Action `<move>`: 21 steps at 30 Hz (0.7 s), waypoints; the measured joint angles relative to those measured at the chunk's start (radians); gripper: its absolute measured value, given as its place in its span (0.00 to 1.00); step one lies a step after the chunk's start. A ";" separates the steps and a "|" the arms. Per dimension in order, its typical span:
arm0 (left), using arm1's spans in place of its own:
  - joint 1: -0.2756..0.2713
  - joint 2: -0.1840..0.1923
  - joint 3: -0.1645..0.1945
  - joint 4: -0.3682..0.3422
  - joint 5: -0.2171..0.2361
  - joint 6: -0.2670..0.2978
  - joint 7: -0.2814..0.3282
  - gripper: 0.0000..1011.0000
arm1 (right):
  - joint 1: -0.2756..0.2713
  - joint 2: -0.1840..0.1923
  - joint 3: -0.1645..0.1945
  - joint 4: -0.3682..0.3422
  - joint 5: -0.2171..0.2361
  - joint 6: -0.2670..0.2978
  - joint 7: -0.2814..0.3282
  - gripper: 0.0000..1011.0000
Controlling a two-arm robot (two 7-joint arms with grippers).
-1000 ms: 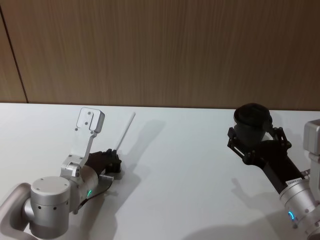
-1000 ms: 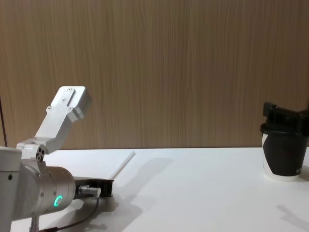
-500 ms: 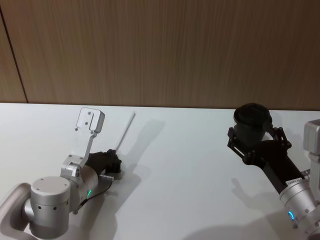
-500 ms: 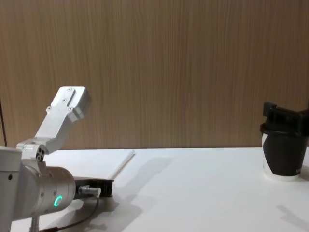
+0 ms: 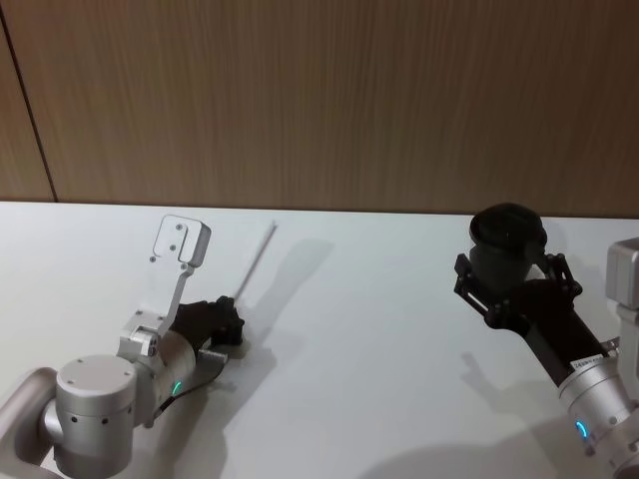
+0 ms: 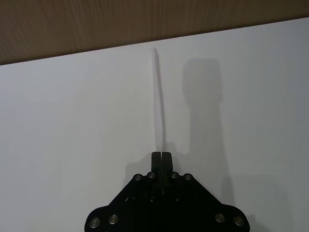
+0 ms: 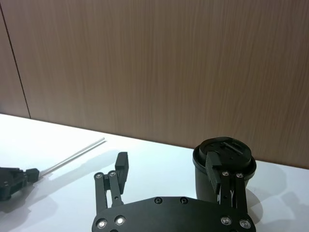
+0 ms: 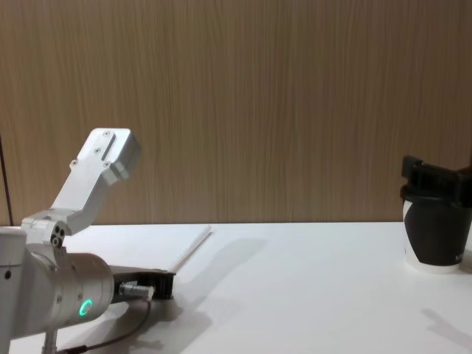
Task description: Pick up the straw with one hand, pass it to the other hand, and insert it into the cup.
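Left claw (image 6: 161, 155) pinches the straw (image 6: 158, 101) by its near end; the rest pokes forward over the worktop (image 5: 379, 329). Right claw (image 7: 166, 162) is spread beside the cup (image 7: 224, 145) (far right). For the handover: firm pinch, slow swing, offer mid-shaft.

White straw (image 6: 158, 96), one end in left gripper (image 6: 161, 155) — black lidded cup (image 5: 506, 239) upright by right gripper (image 7: 166, 166)
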 joint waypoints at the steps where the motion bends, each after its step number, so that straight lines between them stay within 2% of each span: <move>1: 0.000 0.002 0.001 -0.002 0.001 -0.003 -0.002 0.01 | 0.000 0.000 0.000 0.000 0.000 0.000 0.000 0.99; 21: 0.004 0.057 0.001 -0.085 0.019 -0.129 -0.108 0.01 | 0.000 0.000 0.000 0.000 0.000 0.000 0.000 0.99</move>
